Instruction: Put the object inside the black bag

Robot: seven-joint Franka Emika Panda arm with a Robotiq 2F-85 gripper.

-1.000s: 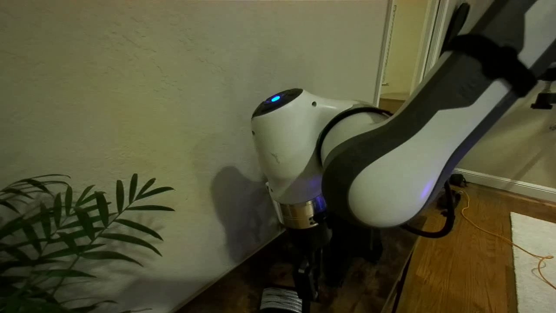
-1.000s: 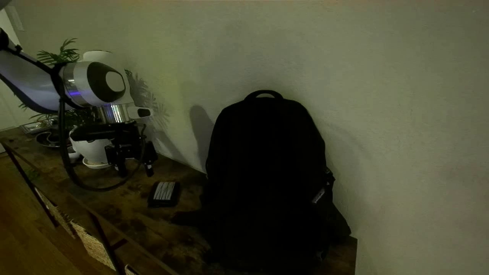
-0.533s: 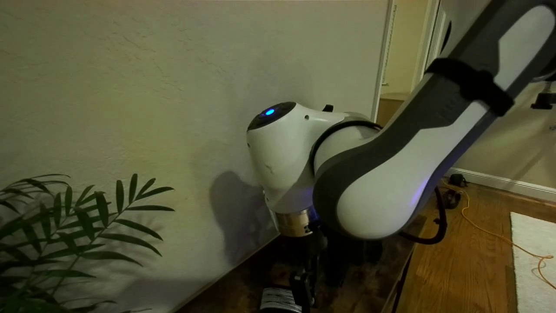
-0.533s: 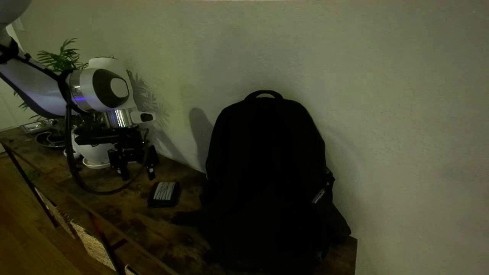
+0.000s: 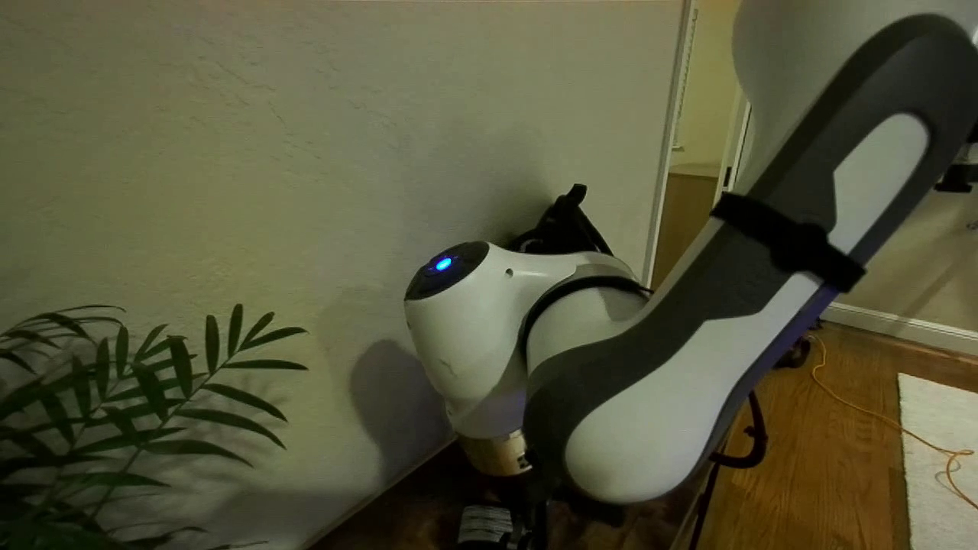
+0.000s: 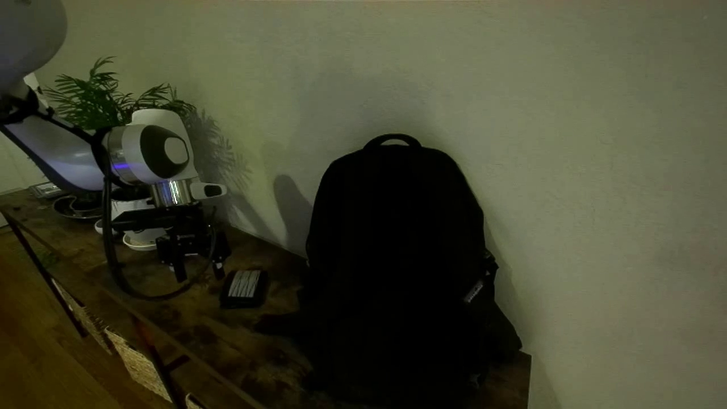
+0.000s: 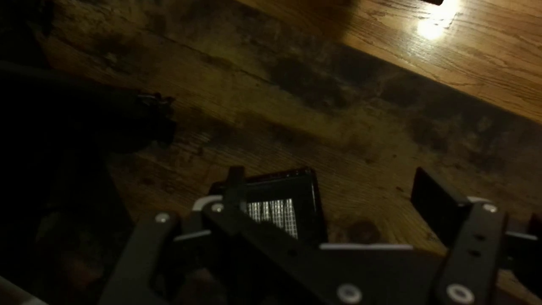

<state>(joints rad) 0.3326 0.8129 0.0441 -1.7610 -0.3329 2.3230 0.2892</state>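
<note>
On one table (image 6: 267,366) rest one black bag (image 6: 397,255) and one flat object (image 6: 245,285), one claw (image 6: 199,274) spread nearby.

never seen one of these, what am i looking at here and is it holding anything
The machine is a robot arm ending in a two-fingered pincer. Two of the views are filmed from outside it; the third is filmed from its own wrist, looking down past the pincer. On the brown table lies a small flat dark box with a pale striped patch, near a black backpack. A potted plant stands farther along. Nothing is held: the jaws stand wide apart. The job is to put that box inside the backpack.
</note>
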